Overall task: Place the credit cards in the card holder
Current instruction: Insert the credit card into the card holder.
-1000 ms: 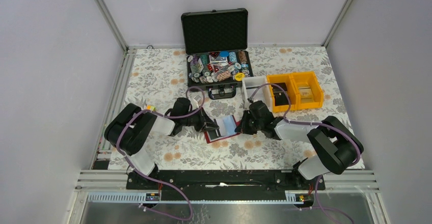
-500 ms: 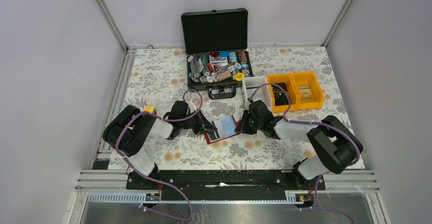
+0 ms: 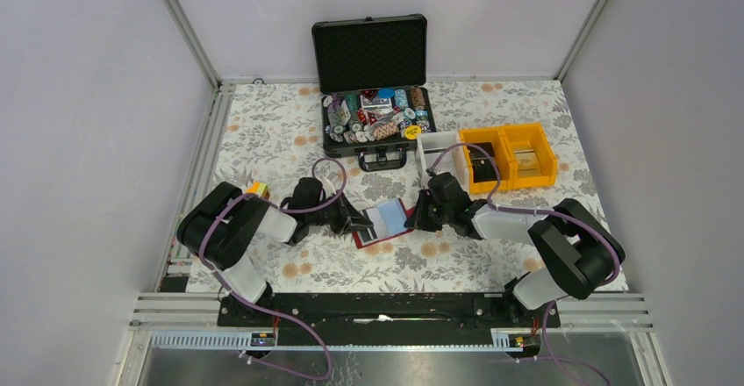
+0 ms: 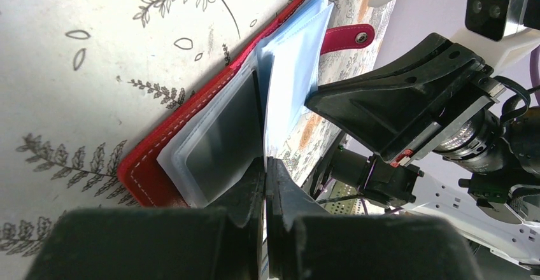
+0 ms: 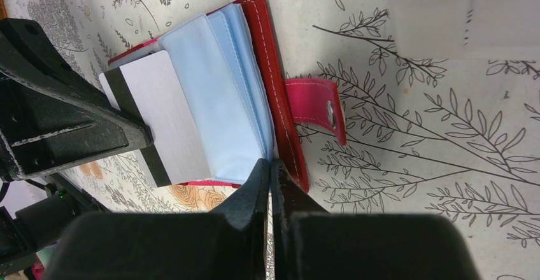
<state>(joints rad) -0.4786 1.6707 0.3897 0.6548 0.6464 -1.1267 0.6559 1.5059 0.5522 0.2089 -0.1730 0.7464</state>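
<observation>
Left gripper [image 4: 265,165] looks closed to me, its fingers pinched on the edge of a grey-white credit card [image 5: 169,118] with a dark stripe. In the right wrist view that card is held at an angle beside the pale blue sleeves [image 5: 223,89] at centre left of the frame. Right gripper [image 5: 270,165] is closed as well, its tips pressed against the lower edge of those sleeves, just beside the red cover; I cannot tell whether a sleeve is caught between them. I see the card holder [image 5: 278,102] lying open on the floral worktop [image 5: 414,133], its snap tab [image 5: 315,105] sticking out toward the right of the frame. In the top view it sits in the middle, between both grippers, with the open black case [image 3: 370,53] above it and the yellow bins [image 3: 509,153] at upper right.
</observation>
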